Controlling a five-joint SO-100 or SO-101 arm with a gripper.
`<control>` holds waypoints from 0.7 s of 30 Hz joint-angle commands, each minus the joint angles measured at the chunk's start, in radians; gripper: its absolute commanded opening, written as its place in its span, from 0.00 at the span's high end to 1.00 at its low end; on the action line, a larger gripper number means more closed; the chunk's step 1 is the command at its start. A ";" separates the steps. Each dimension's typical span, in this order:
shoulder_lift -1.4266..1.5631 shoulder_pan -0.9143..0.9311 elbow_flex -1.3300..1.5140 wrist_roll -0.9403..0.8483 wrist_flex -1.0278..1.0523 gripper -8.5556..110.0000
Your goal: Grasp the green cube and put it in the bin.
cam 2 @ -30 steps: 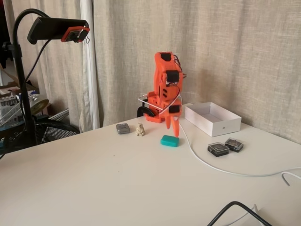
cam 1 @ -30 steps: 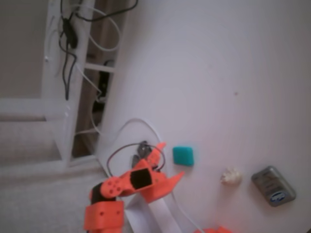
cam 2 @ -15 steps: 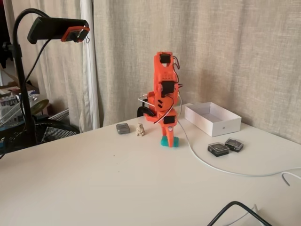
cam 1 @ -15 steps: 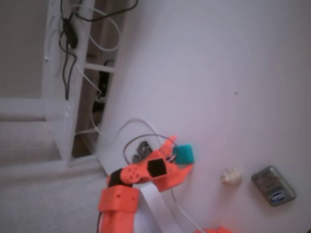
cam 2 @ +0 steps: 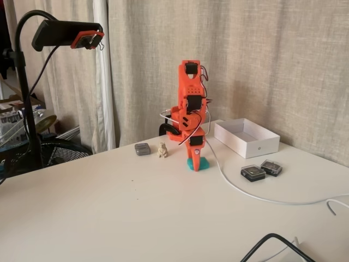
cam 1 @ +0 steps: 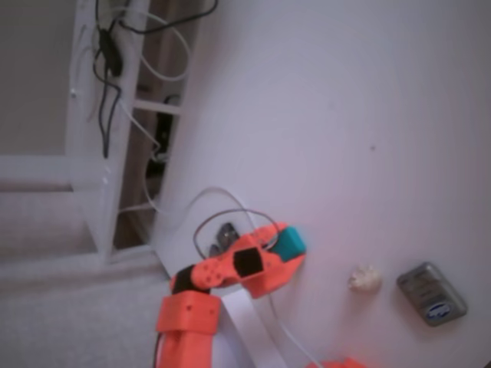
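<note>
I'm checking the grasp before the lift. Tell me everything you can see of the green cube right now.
The green cube is a small teal-green block with rounded corners and a plain matte look. It sits on the white table, beside a white cable. The orange hand has come down on it, with a finger on either side, so only its outer end shows in the high fixed view. In the side fixed view, both its ends peek out around the front finger. It looks not yet lifted. The bin stands apart.

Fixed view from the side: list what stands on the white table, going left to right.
Small grey rectangular device → small beige figurine → orange arm's tool down at the teal-green cube → two small dark square cases. The white rectangular bin sits farther back, right of the arm.
</note>
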 commanded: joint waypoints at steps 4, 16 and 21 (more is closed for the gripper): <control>0.005 -0.009 -0.003 -0.002 -0.006 0.88; 0.023 -0.015 -0.028 0.002 -0.040 1.00; 0.035 -0.015 -0.054 0.011 -0.072 1.00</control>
